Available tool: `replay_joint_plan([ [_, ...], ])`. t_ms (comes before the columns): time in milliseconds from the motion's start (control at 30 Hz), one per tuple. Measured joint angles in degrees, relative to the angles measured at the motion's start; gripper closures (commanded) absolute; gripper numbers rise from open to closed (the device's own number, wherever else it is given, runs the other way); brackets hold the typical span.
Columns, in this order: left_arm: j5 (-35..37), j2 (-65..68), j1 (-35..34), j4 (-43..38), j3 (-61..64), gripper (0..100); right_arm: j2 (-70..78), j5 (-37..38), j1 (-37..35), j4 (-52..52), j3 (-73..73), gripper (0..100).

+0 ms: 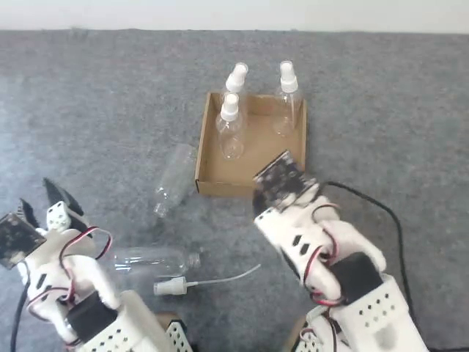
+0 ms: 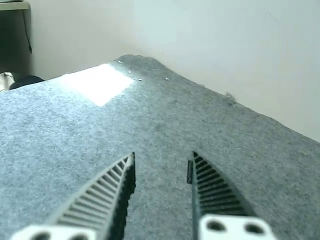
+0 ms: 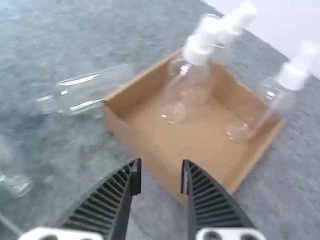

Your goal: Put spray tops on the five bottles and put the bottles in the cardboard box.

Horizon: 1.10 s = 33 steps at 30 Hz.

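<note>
Grey carpet (image 1: 88,95) is carrying a job about three-fifths done, I'd judge. At eight o'clock the left gripper (image 2: 162,160) is hovering empty, jaws moderately apart. Two uncapped bottles are lying flat. The near bottle (image 1: 154,262) is resting at seven o'clock just beside the loose spray top (image 1: 172,286), and the far bottle (image 1: 174,180) is lying beside the cardboard box (image 1: 209,180). Three capped bottles (image 1: 231,128) are standing inside the box at twelve. At five o'clock the right gripper (image 3: 159,167) is hanging by the box's near wall, jaws narrowly apart, holding nothing. The next move is probably calling for the right arm reaching for the far bottle while the left is staying still.
</note>
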Motion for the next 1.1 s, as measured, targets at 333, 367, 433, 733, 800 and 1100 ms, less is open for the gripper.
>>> replay_joint_plan([
  [333,0.0,0.0,-0.1,-0.2,0.0,84,1.8,-0.5,-13.3,0.1,-1.1,82.9],
  [367,0.0,0.0,-0.1,-0.2,0.0,84,3.3,-1.6,-14.1,0.1,-2.3,82.9],
  [433,0.0,0.0,-0.1,-0.2,0.2,84,7.1,-4.0,-15.6,0.1,-5.5,82.9],
  [733,0.0,0.0,-0.1,-0.2,0.2,84,31.7,-15.6,-21.3,-5.7,-21.8,82.9],
  [800,0.0,0.0,-0.1,-0.2,0.2,84,37.9,-18.5,-21.6,-7.8,-24.4,82.7],
  [1100,0.0,0.0,-0.1,-0.2,0.2,84,62.1,-23.2,-21.6,-10.5,-41.7,82.5],
])
